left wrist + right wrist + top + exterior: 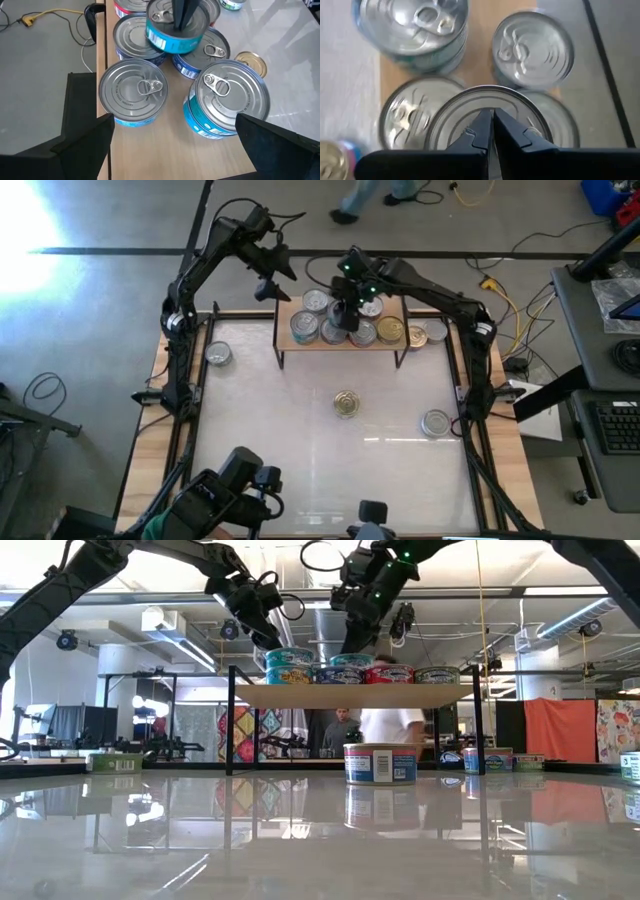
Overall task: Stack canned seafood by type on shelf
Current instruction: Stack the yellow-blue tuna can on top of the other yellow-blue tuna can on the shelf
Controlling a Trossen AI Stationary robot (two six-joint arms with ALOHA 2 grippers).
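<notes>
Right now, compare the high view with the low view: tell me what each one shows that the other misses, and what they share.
Only the high view shows the tin tops: a gold-topped tin alone mid-table, a silver tin near the left edge, another at the right, and the right gripper pressed down on the shelf cluster.

Only the low view shows tins stacked two high on the shelf, their coloured side labels, and a person's upper body behind the table.

Both show the shelf crowded with tins and the left gripper, jaws open, hanging beside it.
</notes>
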